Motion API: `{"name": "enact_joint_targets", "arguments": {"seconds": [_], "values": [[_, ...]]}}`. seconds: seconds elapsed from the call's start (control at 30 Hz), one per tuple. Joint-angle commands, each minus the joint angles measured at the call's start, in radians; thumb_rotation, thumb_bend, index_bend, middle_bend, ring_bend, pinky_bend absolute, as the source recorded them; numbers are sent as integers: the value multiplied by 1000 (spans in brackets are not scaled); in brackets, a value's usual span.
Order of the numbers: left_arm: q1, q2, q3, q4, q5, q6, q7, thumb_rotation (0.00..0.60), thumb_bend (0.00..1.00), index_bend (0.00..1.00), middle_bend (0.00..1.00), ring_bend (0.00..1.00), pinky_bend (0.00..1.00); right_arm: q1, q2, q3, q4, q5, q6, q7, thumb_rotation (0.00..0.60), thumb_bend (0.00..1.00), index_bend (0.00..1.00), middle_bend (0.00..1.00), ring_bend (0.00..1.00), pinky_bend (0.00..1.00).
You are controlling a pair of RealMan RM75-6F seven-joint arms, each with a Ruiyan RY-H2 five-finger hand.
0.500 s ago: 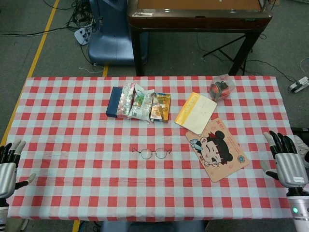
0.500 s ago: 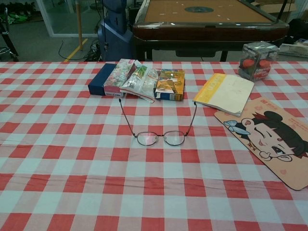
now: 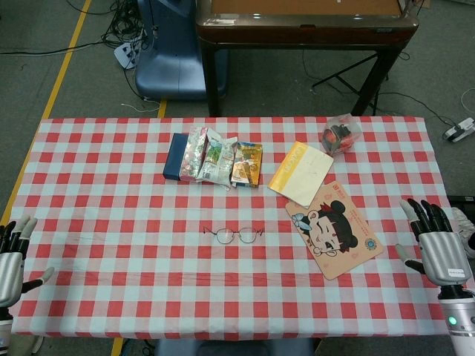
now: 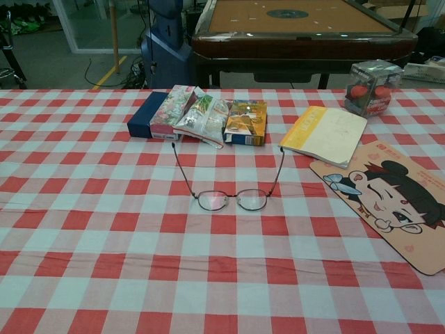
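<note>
Hands: left hand (image 3: 10, 256) hovering at lower left of the head view, right hand (image 3: 436, 248) at lower right, both holding nothing, fingers held open. Glasses (image 3: 233, 235) lying at frame centre on checked tablecloth (image 3: 111, 193), temples unfolded; cartoon mat (image 3: 335, 230) resting nearest the right hand.

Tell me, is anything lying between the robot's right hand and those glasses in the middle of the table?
Yes. The cartoon mouse pad lies on the cloth between the right hand and the glasses. It is flat, and the hand sits at the table's edge.
</note>
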Motion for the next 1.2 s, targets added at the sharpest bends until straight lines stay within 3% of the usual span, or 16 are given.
{"name": "enact_joint_targets", "arguments": {"seconds": [0.03,0.17,0.27,0.4,0.5,0.67,0.93,1.2], "values": [[1,0,1,0,1,0,0,600,164,0,0,0,0,5,0,-3,-1,-9,-3,-1,600,296,0,108,5,50],[2,1,1,-1,3,2,-1,600,165,0,0,0,0,13,-7,1,0,-23,3,-8,600,296,0,213,143,122],[4,2,1,-1,3,2,-2,600,165,0,0,0,0,22,-16,4,1,-29,0,-20,600,300,0,335,320,273],[4,4,1,-1,3,2,-4,600,165,0,0,0,0,50,-25,3,-9,-47,-31,-39,600,323,0,618,621,559],[6,6,2,-2,9,6,-8,600,165,0,0,0,0,75,-41,3,-17,-64,-55,-43,600,359,0,790,786,709],[10,10,3,0,11,8,-13,600,164,0,0,0,0,128,-68,-12,-42,-78,-142,-53,600,444,0,934,964,846],[13,24,2,0,9,8,-21,600,165,0,0,0,0,209,-130,-28,-69,-64,-286,-76,600,609,0,1000,1000,973],[13,28,3,1,13,5,-30,600,165,0,0,0,0,287,-217,-21,-76,-36,-391,-121,600,710,0,1000,1000,997]]}}
